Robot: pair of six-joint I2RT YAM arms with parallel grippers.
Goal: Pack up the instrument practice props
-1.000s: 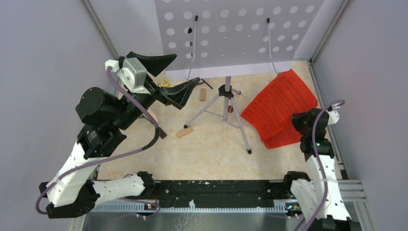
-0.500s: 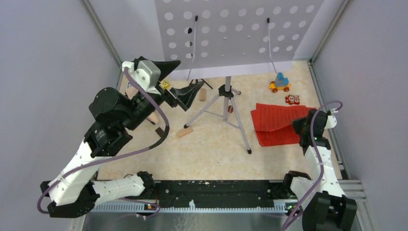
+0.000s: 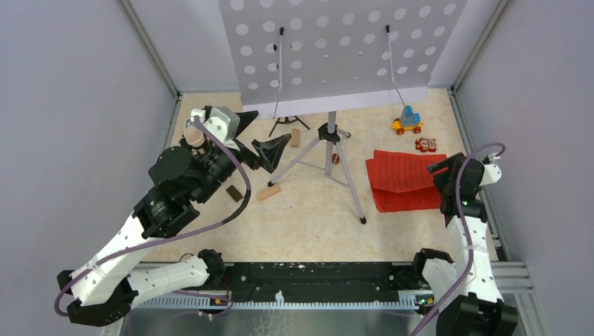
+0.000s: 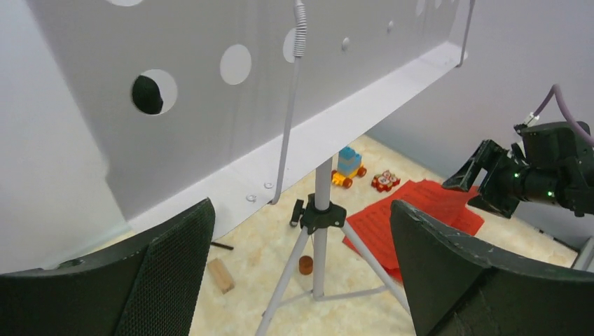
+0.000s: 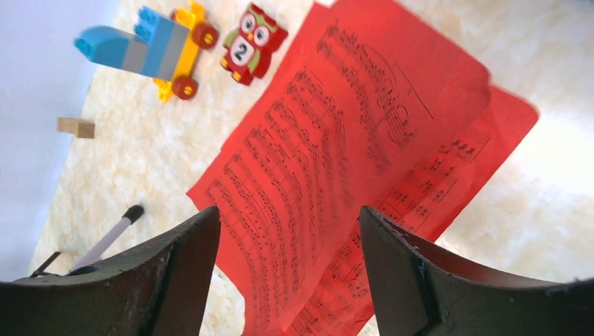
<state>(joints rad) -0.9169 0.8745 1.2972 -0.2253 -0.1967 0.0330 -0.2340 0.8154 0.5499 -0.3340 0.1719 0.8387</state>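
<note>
The white perforated music desk (image 3: 336,49) stands at the back on its silver tripod legs (image 3: 328,157). Red sheet-music pages (image 3: 401,178) lie flat on the table to the right. My right gripper (image 3: 441,173) hovers open over their right edge; in the right wrist view the pages (image 5: 336,140) show loose between and below its fingers (image 5: 189,245). My left gripper (image 3: 260,134) is open and empty, left of the stand, and in the left wrist view it faces the stand's black hub (image 4: 321,213). A small black tripod (image 3: 284,124) lies under the desk's lip.
A colourful toy car (image 3: 407,120) and an owl toy (image 3: 425,145) sit behind the pages. Tan wooden blocks (image 3: 268,192) (image 3: 295,137) and a dark block (image 3: 235,193) lie near the left gripper. A small brown cylinder (image 4: 305,264) rests under the stand. Walls close in on both sides.
The red pages, lifted a second ago, came down flat on the table and my right gripper opened off them. My left arm moved down, still open.
</note>
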